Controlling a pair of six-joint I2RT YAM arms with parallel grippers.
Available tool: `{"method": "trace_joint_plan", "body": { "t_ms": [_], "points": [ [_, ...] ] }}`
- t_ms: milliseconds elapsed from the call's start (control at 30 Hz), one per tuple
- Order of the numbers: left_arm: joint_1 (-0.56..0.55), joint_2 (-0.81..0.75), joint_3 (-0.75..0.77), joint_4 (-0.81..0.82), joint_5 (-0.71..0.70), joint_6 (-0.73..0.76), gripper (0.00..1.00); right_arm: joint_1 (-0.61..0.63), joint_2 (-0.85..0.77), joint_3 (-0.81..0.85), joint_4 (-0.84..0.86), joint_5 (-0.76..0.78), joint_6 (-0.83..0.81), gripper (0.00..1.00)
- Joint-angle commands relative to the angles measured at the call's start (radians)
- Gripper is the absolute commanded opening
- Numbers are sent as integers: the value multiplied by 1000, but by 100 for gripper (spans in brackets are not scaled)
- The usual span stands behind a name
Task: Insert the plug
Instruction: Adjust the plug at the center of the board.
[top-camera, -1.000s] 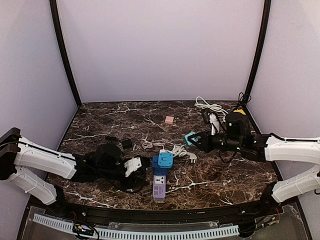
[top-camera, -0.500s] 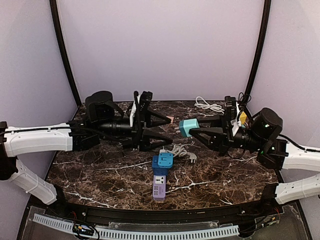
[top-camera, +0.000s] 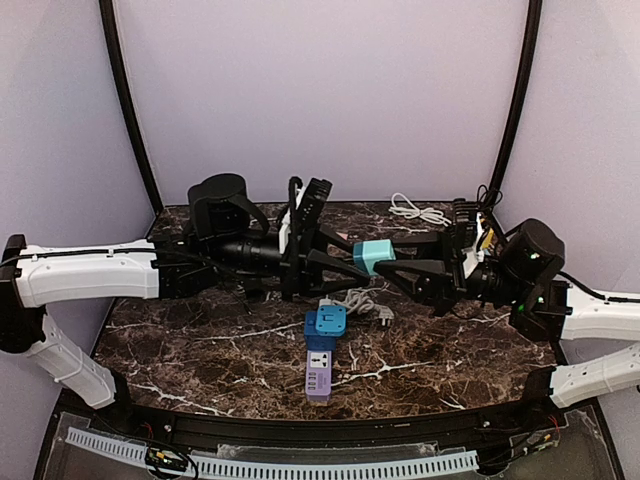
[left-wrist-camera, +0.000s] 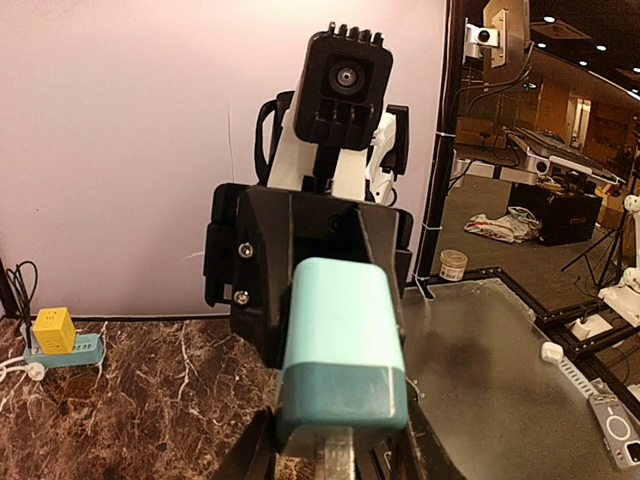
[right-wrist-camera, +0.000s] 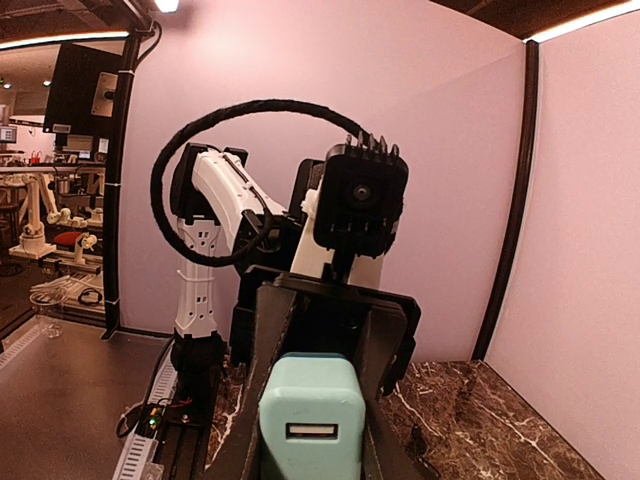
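Above the marble table (top-camera: 200, 340), the teal plug (top-camera: 375, 255) hangs in the air between the two claws, well clear of the power strip (top-camera: 318, 372) lying near the front edge. Half a second ago the left claw (top-camera: 352, 260) stood apart from the plug with its fingers spread wide. Now it has slid right and narrowed around the plug's end, though the pictures do not show whether it truly pinches it. The right claw (top-camera: 390, 260) clamps the plug's other end as before, its USB port facing that wrist's camera. Both arms reach level toward each other, raised off the table.
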Motion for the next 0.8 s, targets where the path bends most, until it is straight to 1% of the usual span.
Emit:
{"method": "trace_joint_plan", "body": {
  "t_ms": [0, 33, 67, 100, 133, 167, 333, 400, 433, 467, 500, 600, 700, 767],
  "points": [
    [-10, 11, 33, 16, 14, 11, 22, 9, -22, -19, 29, 42, -8, 0],
    [-10, 12, 30, 27, 1, 11, 18, 9, -24, -22, 22, 47, -6, 0],
    [-11, 10, 27, 31, -15, 10, 12, 9, -25, -24, 12, 55, -4, 0],
    [-12, 8, 20, 41, -20, 10, 8, 8, -27, -26, 3, 62, -3, 0],
    [-12, 5, 15, 46, -22, 13, 6, 8, -30, -29, -7, 66, -1, 0],
    [-12, 4, 7, 51, -23, 16, 2, 9, -33, -35, -12, 70, 0, 0],
    [-13, -12, -17, 67, -11, 31, 1, 9, -52, -46, -55, 82, 5, 0],
    [-12, -12, -22, 68, -4, 27, 2, 10, -56, -47, -60, 83, 5, 0],
    [-11, -14, -24, 71, -3, 16, 16, 9, -58, -47, -60, 80, 5, 0],
    [-10, -14, -28, 77, 0, 12, 22, 9, -59, -47, -59, 78, 5, 0],
    [-10, -14, -29, 80, 3, 8, 25, 9, -60, -47, -58, 77, 5, 0],
    [-11, -12, -28, 79, -4, 11, 23, 9, -60, -45, -55, 74, 5, 0],
    [-10, -11, -32, 83, -9, 8, 25, 9, -54, -46, -53, 79, 5, 0],
    [-10, -11, -38, 85, -5, 6, 22, 9, -49, -49, -48, 78, 5, 0]
  ]
}}
